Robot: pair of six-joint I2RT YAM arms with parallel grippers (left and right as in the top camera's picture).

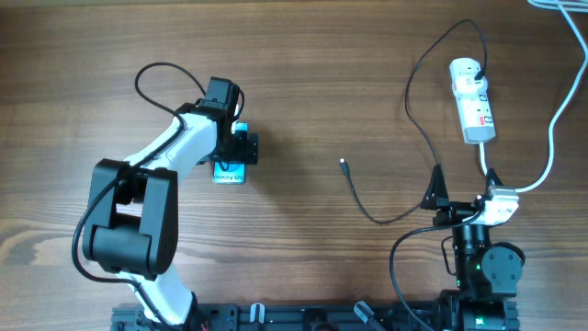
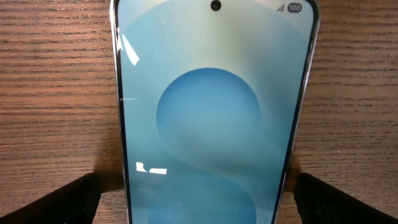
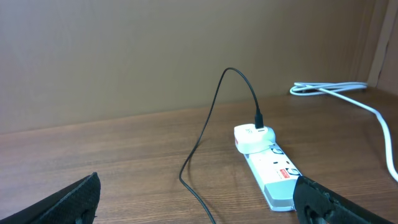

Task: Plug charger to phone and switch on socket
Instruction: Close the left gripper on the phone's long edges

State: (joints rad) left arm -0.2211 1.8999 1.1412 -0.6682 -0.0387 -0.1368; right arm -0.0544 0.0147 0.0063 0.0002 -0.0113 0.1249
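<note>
The phone [image 1: 230, 172] with its turquoise screen lies flat on the wooden table, mostly under my left gripper [image 1: 241, 147]. In the left wrist view the phone [image 2: 208, 118] fills the frame between my open fingers [image 2: 199, 199], which stand apart from its edges. The white socket strip [image 1: 472, 101] lies at the far right, with a white adapter plugged in and the black charger cable [image 1: 418, 119] looping from it to a free connector tip [image 1: 343, 165]. My right gripper [image 1: 459, 198] is open near the front right. In the right wrist view the socket [image 3: 270, 171] and cable [image 3: 208, 124] lie ahead.
A thick white cord [image 1: 562, 110] runs from the socket to the back right and shows in the right wrist view [image 3: 348, 96]. A brown wall stands behind the table.
</note>
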